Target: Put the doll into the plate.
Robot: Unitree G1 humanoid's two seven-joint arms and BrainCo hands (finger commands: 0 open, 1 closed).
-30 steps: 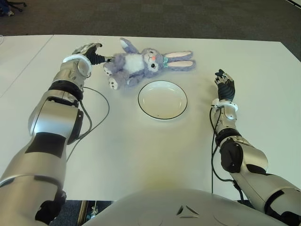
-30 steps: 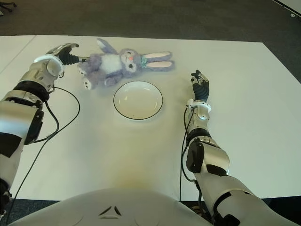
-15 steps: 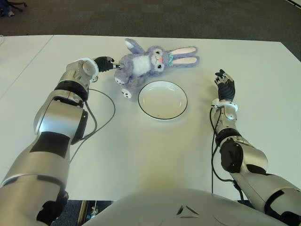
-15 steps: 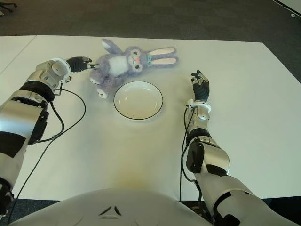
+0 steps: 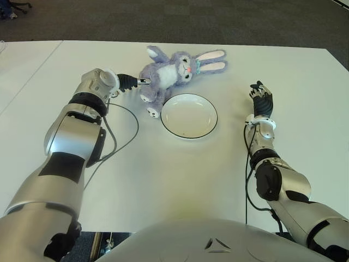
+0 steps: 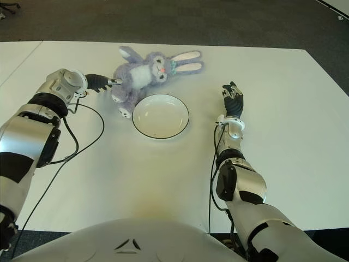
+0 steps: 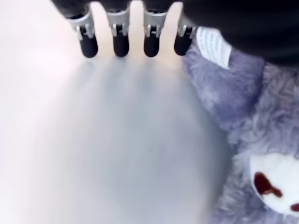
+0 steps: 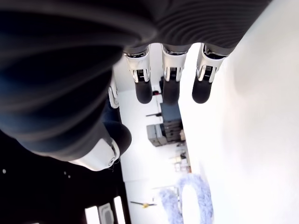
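A purple plush bunny doll (image 5: 166, 73) lies on its back on the white table, ears pointing right, one foot close to the rim of the white plate (image 5: 188, 115). The plate has a dark rim, holds nothing, and sits just in front of the doll. My left hand (image 5: 133, 82) reaches in from the left with its fingers stretched straight, the tips against the doll's side. In the left wrist view the fingertips (image 7: 120, 46) hold nothing and the doll (image 7: 252, 140) lies beside them. My right hand (image 5: 262, 98) shows to the right of the plate, fingers extended.
A black cable (image 5: 130, 126) loops over the table (image 5: 163, 180) from my left wrist, and another (image 5: 245, 164) runs along my right forearm. Dark carpet lies beyond the table's far edge.
My left hand has moved right and pushed the doll, which has slid and turned toward the plate, its feet swinging down near the rim. The right hand has not moved.
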